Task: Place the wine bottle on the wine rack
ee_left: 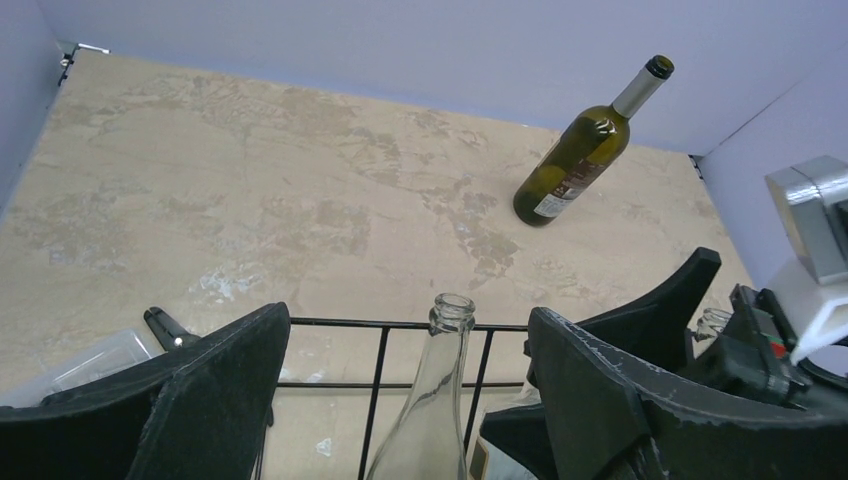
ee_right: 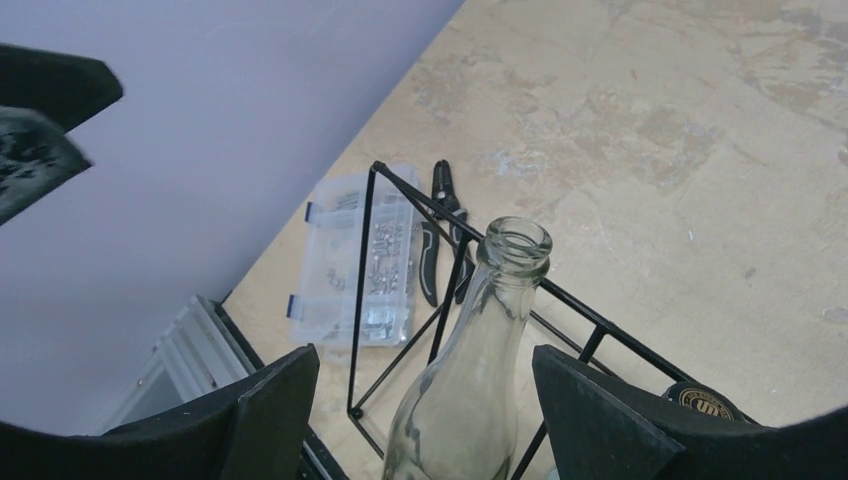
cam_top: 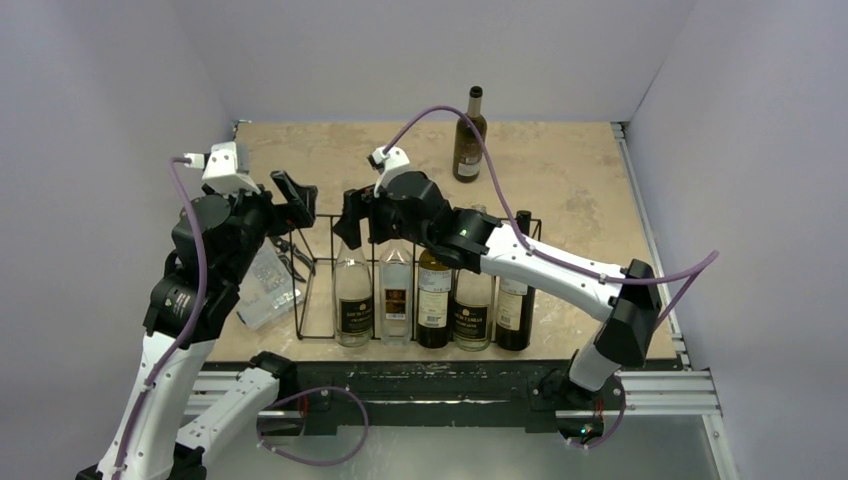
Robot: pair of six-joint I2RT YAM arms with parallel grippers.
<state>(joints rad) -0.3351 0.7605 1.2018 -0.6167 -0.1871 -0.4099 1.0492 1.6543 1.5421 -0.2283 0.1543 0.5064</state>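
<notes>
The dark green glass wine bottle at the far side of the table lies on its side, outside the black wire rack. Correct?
No: the dark green glass wine bottle stands upright, as the top external view shows. It is at the far side, outside the black wire rack.

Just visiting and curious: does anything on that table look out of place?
One green bottle stands alone at the back, far from the rack, where five others sit and the left slot is free.

Six bottles (cam_top: 469, 135), one rack (ee_left: 340, 322), one box (ee_right: 355, 260), one pliers (ee_right: 440, 240).
</notes>
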